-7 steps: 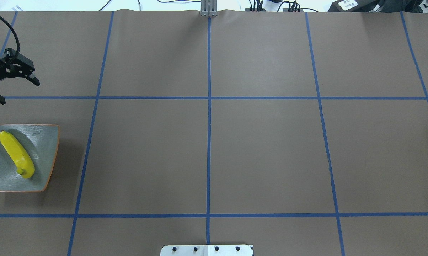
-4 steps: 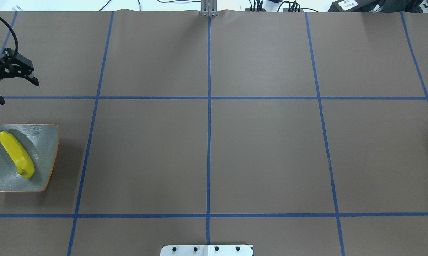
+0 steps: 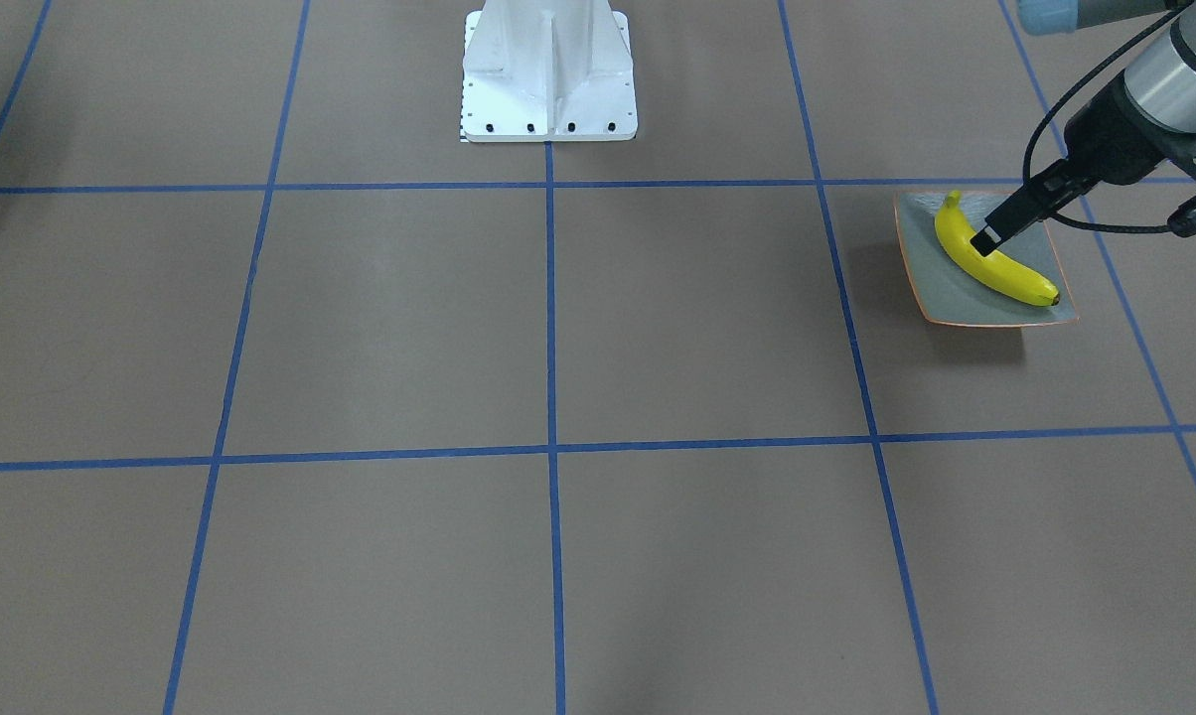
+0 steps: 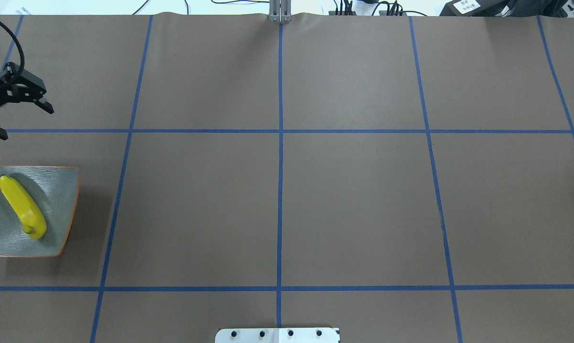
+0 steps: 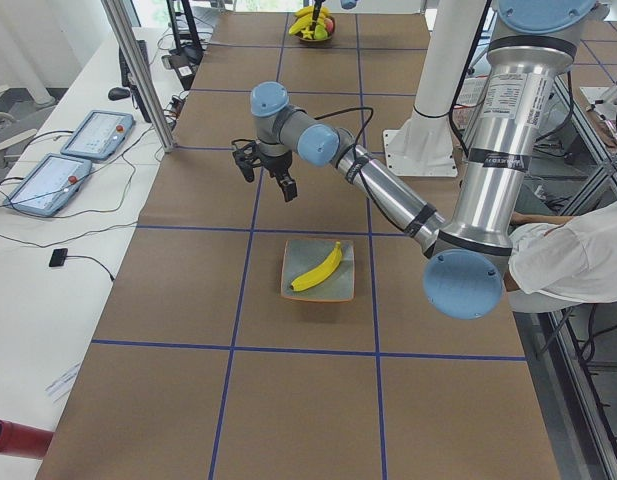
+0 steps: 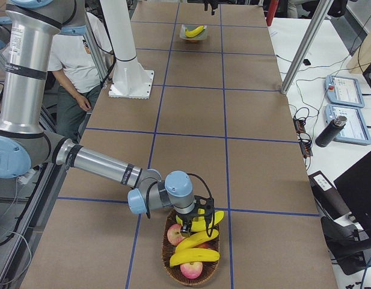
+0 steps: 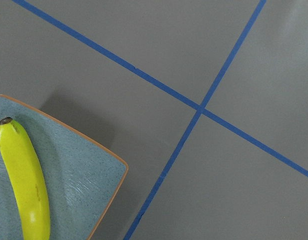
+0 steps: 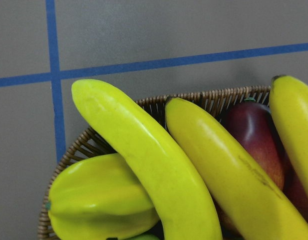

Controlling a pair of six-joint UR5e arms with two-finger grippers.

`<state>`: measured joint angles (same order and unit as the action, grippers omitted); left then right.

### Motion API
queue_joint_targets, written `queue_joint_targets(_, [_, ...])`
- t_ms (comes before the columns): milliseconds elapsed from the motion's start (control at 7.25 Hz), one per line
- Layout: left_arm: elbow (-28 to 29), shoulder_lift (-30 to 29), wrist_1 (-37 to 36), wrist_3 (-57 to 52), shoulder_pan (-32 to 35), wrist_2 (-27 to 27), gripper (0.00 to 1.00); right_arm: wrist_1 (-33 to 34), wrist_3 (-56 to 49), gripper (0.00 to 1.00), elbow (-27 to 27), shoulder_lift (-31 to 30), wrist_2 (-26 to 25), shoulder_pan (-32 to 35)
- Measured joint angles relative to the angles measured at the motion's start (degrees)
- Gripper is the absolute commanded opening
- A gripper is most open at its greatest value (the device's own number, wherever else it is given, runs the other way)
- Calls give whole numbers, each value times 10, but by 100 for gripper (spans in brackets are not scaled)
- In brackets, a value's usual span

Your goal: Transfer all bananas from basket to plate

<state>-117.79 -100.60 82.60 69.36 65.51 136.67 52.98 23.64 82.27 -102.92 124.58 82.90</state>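
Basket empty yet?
Not empty: the basket holds several bananas and red fruit; only one banana lies on the plate.

One banana [image 4: 22, 207] lies diagonally on the plate [image 4: 58, 190] at the counter's [image 4: 353, 205] left end. At the far right end, well apart, the basket [image 6: 165, 260] holds bananas [image 6: 194, 256] stacked over apples [image 6: 192, 270].

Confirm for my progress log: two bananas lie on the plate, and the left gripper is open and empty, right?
No: only one banana lies on the plate, as the overhead exterior view shows. The left gripper is open and empty.
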Motion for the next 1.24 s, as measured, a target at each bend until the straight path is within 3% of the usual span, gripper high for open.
queue_joint_targets(138, [-1,-1,0,6,0,3,100,0,-5,0,-1,-1,-2,0])
queue_joint_targets(966, [-8,-10,1,49,-1,8,99,7,-35,0,26,0,7,14])
queue_joint_targets(1242, [-7,-17,2,59,-2,13,100,85,-93,0,81,0,10,46])
